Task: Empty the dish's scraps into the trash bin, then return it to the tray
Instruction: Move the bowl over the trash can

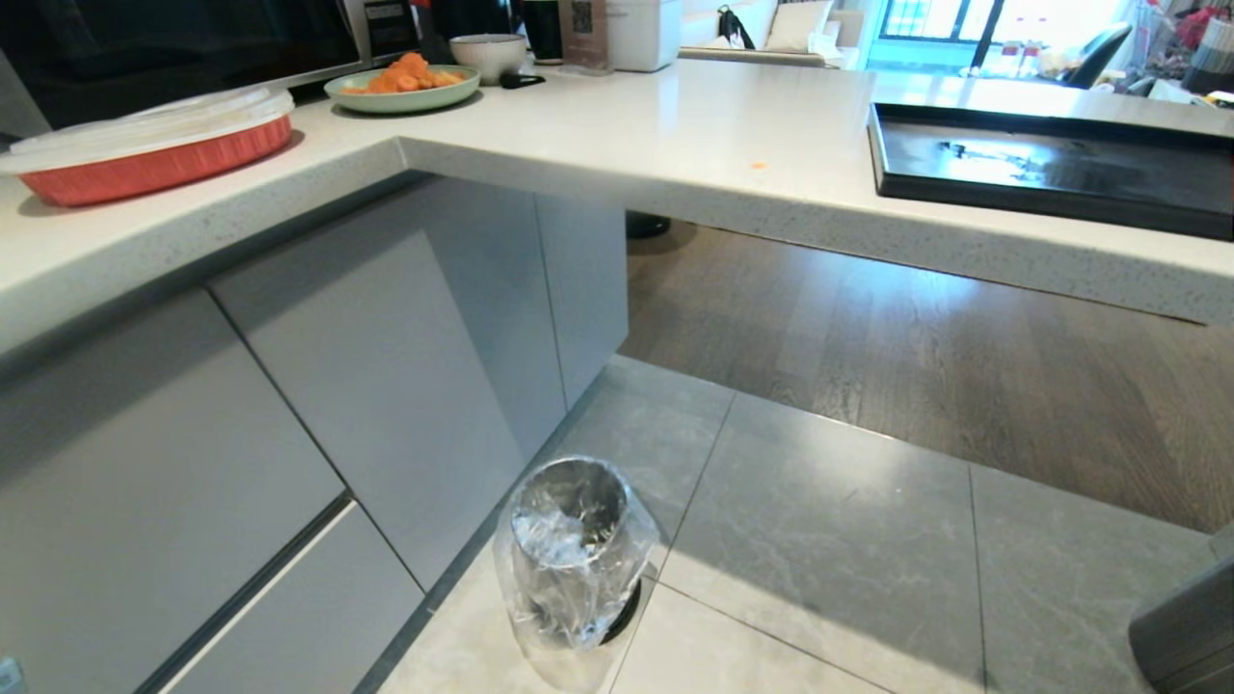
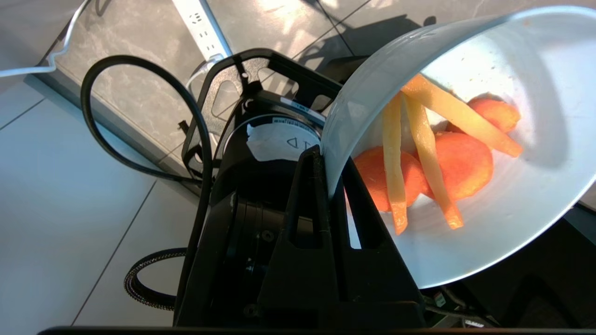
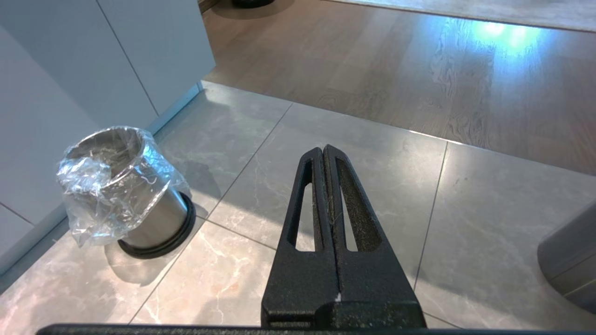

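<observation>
My left gripper (image 2: 328,160) is shut on the rim of the white dish (image 2: 512,223), one finger inside the wall and one outside. The dish hangs tilted above my black base. The scraps (image 2: 447,158), orange carrot slices and pale yellow sticks, lie inside it. The steel trash bin (image 1: 574,549) with its clear bag liner stands on the tiled floor by the cabinets, also in the right wrist view (image 3: 121,186). The black tray (image 1: 1051,169) lies bare on the counter at the right. My right gripper (image 3: 323,151) hangs shut and empty over the floor, to the right of the bin.
The white counter (image 1: 627,135) carries a red baking dish with a clear lid (image 1: 145,145), a green plate of orange pieces (image 1: 400,82) and a greyish bowl (image 1: 489,53). Grey cabinet fronts (image 1: 366,386) stand left of the bin. A grey rounded object (image 3: 568,251) sits at the floor's right.
</observation>
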Available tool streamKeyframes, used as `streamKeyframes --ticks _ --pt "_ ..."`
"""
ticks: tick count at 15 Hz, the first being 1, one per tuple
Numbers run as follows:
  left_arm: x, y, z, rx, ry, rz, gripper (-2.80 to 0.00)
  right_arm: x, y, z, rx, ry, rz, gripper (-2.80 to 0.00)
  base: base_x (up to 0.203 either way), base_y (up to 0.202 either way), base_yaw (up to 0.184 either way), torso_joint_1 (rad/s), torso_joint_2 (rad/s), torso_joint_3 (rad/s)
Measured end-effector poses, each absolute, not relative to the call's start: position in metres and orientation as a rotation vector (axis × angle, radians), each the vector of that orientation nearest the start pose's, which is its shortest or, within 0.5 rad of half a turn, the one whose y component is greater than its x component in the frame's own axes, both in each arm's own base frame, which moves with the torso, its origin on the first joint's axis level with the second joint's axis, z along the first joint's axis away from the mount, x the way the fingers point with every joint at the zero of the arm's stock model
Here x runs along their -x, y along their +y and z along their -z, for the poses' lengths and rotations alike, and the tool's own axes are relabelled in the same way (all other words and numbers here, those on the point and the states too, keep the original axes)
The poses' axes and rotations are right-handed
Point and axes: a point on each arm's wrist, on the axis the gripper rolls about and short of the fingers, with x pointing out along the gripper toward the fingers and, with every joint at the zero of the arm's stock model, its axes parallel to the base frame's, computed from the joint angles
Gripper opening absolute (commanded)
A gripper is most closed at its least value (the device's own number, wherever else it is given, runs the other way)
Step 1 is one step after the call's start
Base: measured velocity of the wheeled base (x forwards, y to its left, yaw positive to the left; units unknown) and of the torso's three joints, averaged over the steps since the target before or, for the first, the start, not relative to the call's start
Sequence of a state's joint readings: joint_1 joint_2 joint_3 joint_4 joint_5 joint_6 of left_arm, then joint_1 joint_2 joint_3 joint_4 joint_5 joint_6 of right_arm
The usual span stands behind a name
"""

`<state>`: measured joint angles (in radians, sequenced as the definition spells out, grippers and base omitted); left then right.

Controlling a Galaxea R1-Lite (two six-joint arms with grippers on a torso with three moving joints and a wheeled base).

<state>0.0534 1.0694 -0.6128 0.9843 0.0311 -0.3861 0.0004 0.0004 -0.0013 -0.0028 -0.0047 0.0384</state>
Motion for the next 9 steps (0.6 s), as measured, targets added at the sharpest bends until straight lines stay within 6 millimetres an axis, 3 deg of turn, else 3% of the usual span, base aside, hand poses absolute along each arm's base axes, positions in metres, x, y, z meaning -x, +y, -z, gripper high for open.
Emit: streamKeyframes --ticks 9 --pt "-0.0569 0.0025 -0.1526 0.319 1.4 -0.327 -2.8 0.0229 -0.0001 -0.0761 -0.038 -0.004 0.003 -2.8 0.0 0.0 0.0 0.0 0.0 0.0"
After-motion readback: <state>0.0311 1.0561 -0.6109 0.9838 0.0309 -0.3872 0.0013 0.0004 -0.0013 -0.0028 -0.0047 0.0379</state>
